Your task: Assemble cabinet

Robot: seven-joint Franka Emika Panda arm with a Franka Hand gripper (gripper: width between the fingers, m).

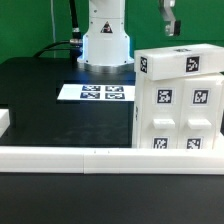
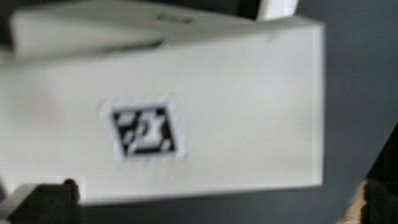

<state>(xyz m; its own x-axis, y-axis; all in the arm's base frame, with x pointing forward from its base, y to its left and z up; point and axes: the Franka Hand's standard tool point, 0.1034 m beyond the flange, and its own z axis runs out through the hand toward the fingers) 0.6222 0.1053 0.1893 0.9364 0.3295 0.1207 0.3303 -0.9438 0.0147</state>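
Observation:
The cabinet (image 1: 178,98) is a large boxy white body with several black-and-white tags, standing at the exterior view's right on the black table. My gripper (image 1: 168,17) hangs above the cabinet's top, clear of it. In the wrist view the cabinet's white top face (image 2: 178,80) with one tag (image 2: 144,128) fills most of the picture, blurred. One dark fingertip (image 2: 43,201) shows at one lower corner and the other at the opposite edge, far apart, with nothing between them. The gripper (image 2: 214,200) is open and empty.
The marker board (image 1: 95,92) lies flat on the table in front of the robot's white base (image 1: 105,42). A long low white rail (image 1: 90,158) runs along the table's near edge, just in front of the cabinet.

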